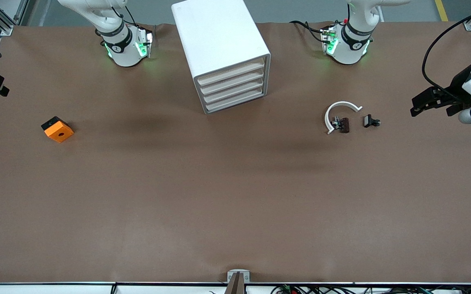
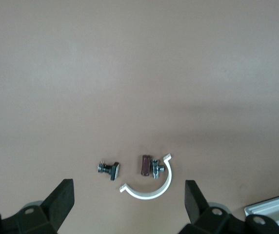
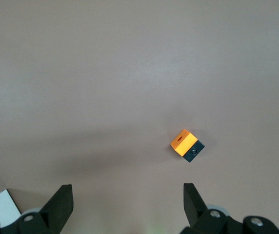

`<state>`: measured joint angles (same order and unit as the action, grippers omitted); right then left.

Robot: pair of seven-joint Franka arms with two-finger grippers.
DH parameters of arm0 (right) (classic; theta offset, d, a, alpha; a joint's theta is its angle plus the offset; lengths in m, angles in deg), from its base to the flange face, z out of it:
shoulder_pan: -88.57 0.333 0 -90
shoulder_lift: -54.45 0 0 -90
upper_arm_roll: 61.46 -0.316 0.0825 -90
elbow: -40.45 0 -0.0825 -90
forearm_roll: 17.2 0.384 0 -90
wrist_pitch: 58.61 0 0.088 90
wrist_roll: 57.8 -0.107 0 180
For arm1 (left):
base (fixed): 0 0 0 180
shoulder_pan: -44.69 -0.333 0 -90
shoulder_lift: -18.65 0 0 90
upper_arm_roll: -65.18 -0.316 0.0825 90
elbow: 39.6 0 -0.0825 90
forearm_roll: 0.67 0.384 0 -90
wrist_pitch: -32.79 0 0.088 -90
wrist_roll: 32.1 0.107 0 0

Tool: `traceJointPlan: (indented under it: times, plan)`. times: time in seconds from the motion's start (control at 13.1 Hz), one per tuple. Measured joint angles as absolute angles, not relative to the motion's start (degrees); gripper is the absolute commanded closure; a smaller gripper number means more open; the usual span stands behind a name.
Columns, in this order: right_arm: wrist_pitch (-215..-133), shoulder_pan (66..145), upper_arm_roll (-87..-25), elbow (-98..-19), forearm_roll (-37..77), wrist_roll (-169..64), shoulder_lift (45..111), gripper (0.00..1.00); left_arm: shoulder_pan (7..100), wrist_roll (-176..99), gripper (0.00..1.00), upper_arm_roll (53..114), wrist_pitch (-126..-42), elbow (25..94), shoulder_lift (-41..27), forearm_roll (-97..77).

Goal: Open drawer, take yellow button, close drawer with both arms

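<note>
While both pincers gape empty, top drawer (image 1: 230, 72) flush shut: white cabinet (image 1: 221, 51), cream slat front.

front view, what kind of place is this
Probably a robotics lab bench: two white jointed robot arms bolted along a brown-covered table, a white four-drawer cabinet, aluminium framing and loose cables at the edges.

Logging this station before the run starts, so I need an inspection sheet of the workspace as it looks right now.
Surface: brown table, bare in the middle.
Job's things: white cabinet, top drawer shut; button nothing seen.
Clutter: orange block toward the right arm's end; white curved clip, brown part, small black part toward the left arm's end.
End effectors: left end effector open above the clip; right end effector open, waiting.
Cables: black cables at table edge.
Surroundings: grey floor.
</note>
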<state>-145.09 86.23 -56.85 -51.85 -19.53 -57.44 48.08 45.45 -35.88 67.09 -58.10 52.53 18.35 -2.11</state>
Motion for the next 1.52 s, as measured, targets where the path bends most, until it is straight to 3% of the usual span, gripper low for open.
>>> traceJointPlan:
  times: [0.84, 1.52]
  plan:
    - [-145.22, 86.24, -57.25, -51.94, -19.53, -57.43, 48.08, 0.0, 45.42, -35.88, 0.0, 67.39, -58.8, 54.99, 11.72, -2.97]
    - [-145.66, 85.67, -56.8, -52.18, -18.25, -57.45, 48.05, 0.0, 50.91, -44.15, 0.0, 68.03, -71.1, 55.25, -1.42, -3.23]
